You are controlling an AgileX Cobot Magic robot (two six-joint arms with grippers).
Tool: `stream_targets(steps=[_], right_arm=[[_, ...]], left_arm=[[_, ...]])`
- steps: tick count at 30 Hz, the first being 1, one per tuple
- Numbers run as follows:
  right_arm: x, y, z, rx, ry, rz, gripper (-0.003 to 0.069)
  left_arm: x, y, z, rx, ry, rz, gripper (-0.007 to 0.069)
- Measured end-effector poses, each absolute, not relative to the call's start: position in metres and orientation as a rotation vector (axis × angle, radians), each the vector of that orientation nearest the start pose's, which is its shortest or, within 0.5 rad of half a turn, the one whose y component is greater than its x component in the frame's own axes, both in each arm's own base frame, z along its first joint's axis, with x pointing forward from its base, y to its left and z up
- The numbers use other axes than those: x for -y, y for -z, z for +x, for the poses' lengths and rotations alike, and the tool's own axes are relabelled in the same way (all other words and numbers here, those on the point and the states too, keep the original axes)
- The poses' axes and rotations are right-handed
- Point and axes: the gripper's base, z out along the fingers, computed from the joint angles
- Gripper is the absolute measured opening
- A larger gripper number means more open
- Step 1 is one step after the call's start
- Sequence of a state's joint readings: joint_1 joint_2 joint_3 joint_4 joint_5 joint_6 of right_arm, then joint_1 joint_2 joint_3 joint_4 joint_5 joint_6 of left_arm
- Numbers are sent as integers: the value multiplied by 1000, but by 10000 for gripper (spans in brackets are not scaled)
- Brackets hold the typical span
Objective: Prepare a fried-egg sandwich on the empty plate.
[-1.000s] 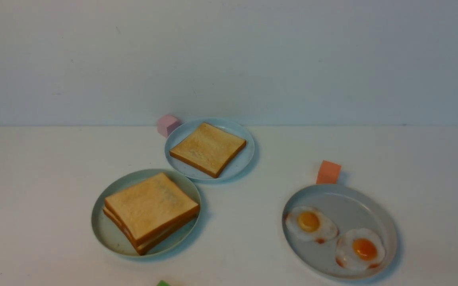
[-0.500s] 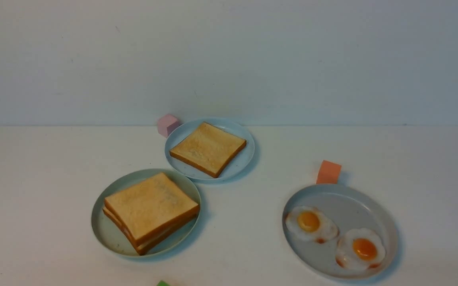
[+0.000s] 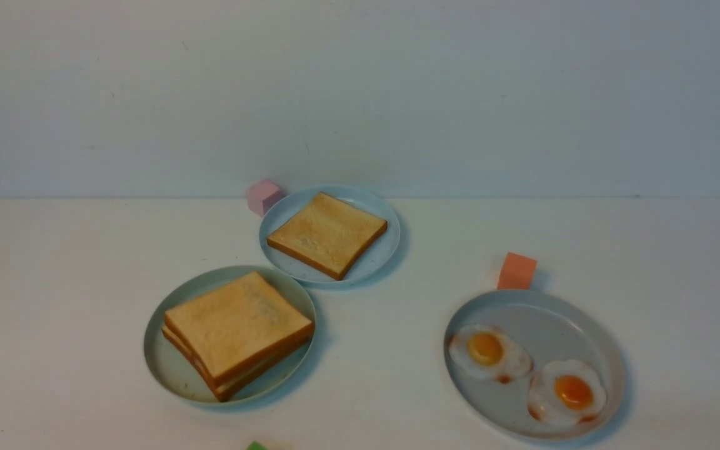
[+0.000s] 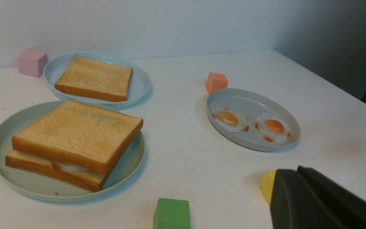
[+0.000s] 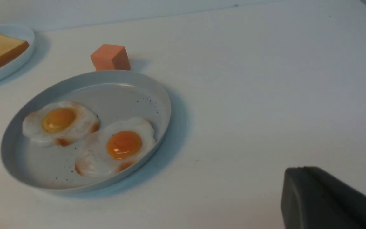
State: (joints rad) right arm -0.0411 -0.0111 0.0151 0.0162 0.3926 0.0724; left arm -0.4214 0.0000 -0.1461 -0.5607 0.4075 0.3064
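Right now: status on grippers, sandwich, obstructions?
Both arms pulled back, left jaws nearly shut, right jaws shut. Fried-egg sandwich stacked on mint-green plate, egg white showing between slices. Nothing on top of it; green cube nearby, apart.

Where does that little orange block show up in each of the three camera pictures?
Front view: orange block, right of centre, just behind the egg plate.
Left wrist view: orange block, beside that plate's far rim.
Right wrist view: orange block, upper left.
Shared landmark: the egg plate.

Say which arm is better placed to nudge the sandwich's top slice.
Left. The fried-egg sandwich lies on the robot's left, close in the left wrist view; the right wrist view shows mainly the egg plate.
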Motion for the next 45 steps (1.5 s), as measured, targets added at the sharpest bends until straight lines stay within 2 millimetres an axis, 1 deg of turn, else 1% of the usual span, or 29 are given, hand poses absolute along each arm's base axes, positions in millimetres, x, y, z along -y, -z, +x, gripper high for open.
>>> stream_targets(steps=[15,18,19,20,21,22,25,27,28,29,30,32,35,45], right_arm=[[2,-173,52,-1877,-38,116,7],[2,-173,52,-1877,-38,116,11],[2,-173,52,-1876,-38,116,12],[2,-173,52,-1876,-38,116,14],[2,-173,52,-1876,-38,116,14],[2,-173,52,-1876,-38,116,14],[2,-173,52,-1876,-38,116,18],[2,-173,52,-1877,-38,116,19],[2,-173,52,-1877,-38,116,19],[2,-173,52,-1877,-38,116,20],[2,-173,52,-1877,-38,116,21],[2,-173,52,-1877,-38,116,22],[2,-173,52,-1876,-38,116,22],[2,-173,52,-1875,-38,116,29]], left_arm=[[35,-231,33,-1688,646,337,31],[30,-237,37,-1622,572,292,2],[27,-239,40,-1589,499,263,-13],[23,-241,42,-1567,435,232,-13],[22,-242,42,-1559,422,224,-13],[17,-243,44,-1549,328,176,-13],[8,-234,49,-1577,189,44,-13],[4,-218,52,-1625,147,-45,-13],[3,-216,53,-1630,149,-64,-13],[2,-201,54,-1675,152,-112,-13],[2,-191,55,-1718,168,-147,-13],[2,-175,53,-1826,203,-214,-13],[2,-169,52,-1876,225,-256,-13],[2,-169,52,-1878,234,-269,-13]])
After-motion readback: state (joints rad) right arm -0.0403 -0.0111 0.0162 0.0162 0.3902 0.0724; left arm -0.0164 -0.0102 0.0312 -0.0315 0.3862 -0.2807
